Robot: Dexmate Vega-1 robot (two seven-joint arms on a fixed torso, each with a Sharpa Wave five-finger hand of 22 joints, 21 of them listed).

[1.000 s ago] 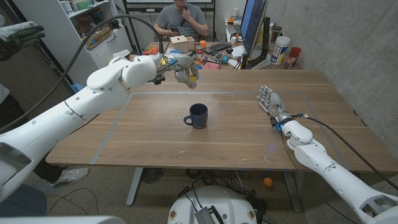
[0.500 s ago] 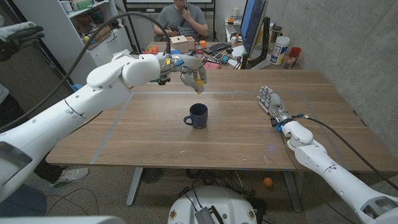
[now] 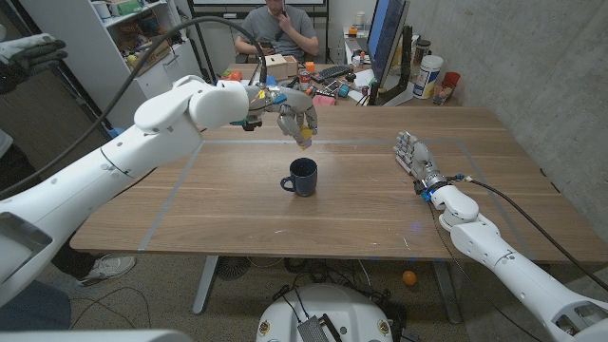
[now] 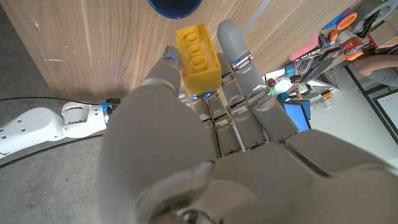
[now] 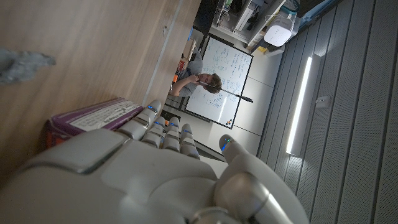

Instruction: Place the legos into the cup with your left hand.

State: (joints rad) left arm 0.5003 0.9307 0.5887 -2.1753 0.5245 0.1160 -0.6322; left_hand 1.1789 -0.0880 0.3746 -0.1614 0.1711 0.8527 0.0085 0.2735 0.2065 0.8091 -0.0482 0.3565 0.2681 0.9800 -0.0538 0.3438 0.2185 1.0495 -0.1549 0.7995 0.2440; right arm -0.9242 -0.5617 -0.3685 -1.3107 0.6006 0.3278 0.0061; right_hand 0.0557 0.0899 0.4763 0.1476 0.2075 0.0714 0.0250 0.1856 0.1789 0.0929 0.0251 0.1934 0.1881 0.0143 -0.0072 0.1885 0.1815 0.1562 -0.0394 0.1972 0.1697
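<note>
A dark blue cup (image 3: 302, 177) stands upright at the middle of the wooden table (image 3: 228, 211), handle toward the robot's left. My left hand (image 3: 294, 116) hangs in the air just behind and above the cup, pinching a yellow lego brick (image 3: 304, 139) that points down. In the left wrist view the yellow lego (image 4: 197, 56) sits between the fingertips of my left hand (image 4: 211, 137), with the cup's rim (image 4: 175, 6) just beyond it. My right hand (image 3: 413, 154) hovers on its edge above the table's right side, fingers straight, holding nothing.
Behind the table's far edge lies clutter: colourful legos and small items (image 3: 328, 92), a box (image 3: 277, 64), a monitor (image 3: 388, 43), containers (image 3: 429, 76). A person (image 3: 278, 28) sits behind them. A purple box (image 5: 87, 115) appears past my right hand (image 5: 155, 180) in the right wrist view.
My left hand has carried the yellow lego to the right and slightly nearer, closing in above the cup. The right hand and the cup have stayed still.
</note>
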